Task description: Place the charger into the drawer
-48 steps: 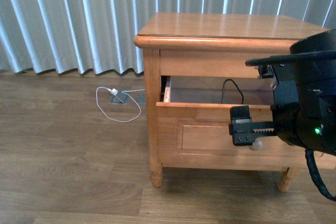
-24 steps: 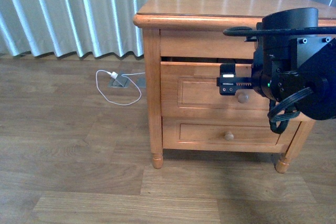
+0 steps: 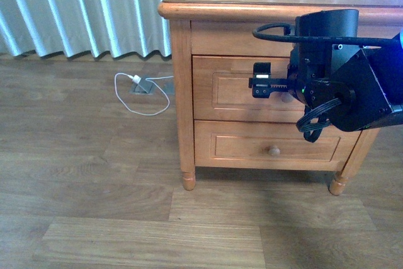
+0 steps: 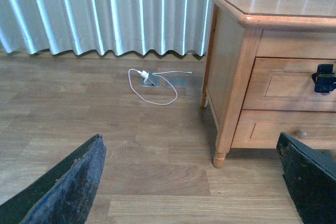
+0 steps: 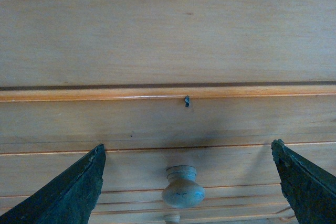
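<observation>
On the floor at the far left, below the pale curtain (image 3: 82, 4), a white plug with a long thin white cable (image 3: 135, 96) lies looped beside a grey floor socket (image 3: 143, 86), well apart from the nightstand (image 3: 182, 92). The left wrist view shows the left gripper (image 4: 194, 182) with its two dark fingers (image 4: 68, 187) spread wide over bare wood floor (image 3: 82, 174), gripping nothing.

Further right stands the honey-coloured nightstand on its turned legs. Its top drawer (image 3: 233, 89) sits pushed in flush with the frame, and the lower drawer (image 3: 252, 146) with its small round knob (image 3: 274, 151) is likewise flush. The charger is in none of the views; with the top drawer pushed in, nothing of its inside can be seen.

At the right, the black right arm (image 3: 334, 86) hangs in front of the top drawer. The right gripper (image 5: 186, 182) faces the drawer front, its fingers (image 5: 68, 192) wide apart on either side of the drawer's knob (image 5: 182, 187), not touching it and empty.
</observation>
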Controlling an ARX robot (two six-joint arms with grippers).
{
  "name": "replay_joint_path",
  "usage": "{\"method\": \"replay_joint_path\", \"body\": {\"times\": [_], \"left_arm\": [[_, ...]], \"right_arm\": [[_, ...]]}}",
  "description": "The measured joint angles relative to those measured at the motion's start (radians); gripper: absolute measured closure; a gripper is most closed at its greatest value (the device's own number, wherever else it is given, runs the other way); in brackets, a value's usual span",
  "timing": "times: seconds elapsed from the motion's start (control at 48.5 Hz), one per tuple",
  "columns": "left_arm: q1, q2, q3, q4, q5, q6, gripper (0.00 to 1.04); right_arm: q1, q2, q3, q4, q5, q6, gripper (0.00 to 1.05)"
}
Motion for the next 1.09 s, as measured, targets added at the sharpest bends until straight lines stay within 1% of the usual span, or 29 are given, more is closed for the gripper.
{"method": "replay_joint_path", "body": {"times": [0.186, 0.309, 0.495, 0.701, 0.825, 0.948, 1.093], "left_arm": [[0.000, 0.000, 0.000, 0.000, 0.000, 0.000, 0.06], [0.000, 0.000, 0.000, 0.000, 0.000, 0.000, 0.06], [0.000, 0.000, 0.000, 0.000, 0.000, 0.000, 0.06], [0.000, 0.000, 0.000, 0.000, 0.000, 0.000, 0.06], [0.000, 0.000, 0.000, 0.000, 0.000, 0.000, 0.06], [0.000, 0.000, 0.000, 0.000, 0.000, 0.000, 0.06], [0.000, 0.000, 0.000, 0.000, 0.000, 0.000, 0.06]], "right_arm": [[-0.003, 0.000, -0.002, 0.005, -0.008, -0.006, 0.09], [-0.007, -0.037, -0.052, 0.022, -0.021, 0.012, 0.09], [-0.009, -0.198, -0.237, 0.094, -0.079, 0.039, 0.09], [0.006, -0.368, -0.446, 0.095, -0.140, 0.034, 0.09], [0.013, -0.517, -0.584, 0.046, -0.188, 0.020, 0.09], [0.011, -0.674, -0.682, -0.016, -0.214, 0.009, 0.09], [-0.018, -0.912, -0.804, -0.125, -0.259, -0.008, 0.09]]}}
